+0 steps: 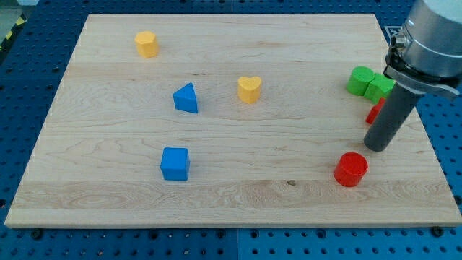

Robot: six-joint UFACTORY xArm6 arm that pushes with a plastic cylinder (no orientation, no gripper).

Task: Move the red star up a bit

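Red cylinder (351, 169) sits below-left of my tip (376, 146), which hides the red star (373, 113); no writing.

cylinder (351, 169) below my tip (377, 146), star (374, 113) perhaps just above

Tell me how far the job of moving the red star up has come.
Nothing looks done yet. My tip stands at the view's right, against a mostly hidden red block, probably the star, just below the green blocks. The upward push remains.
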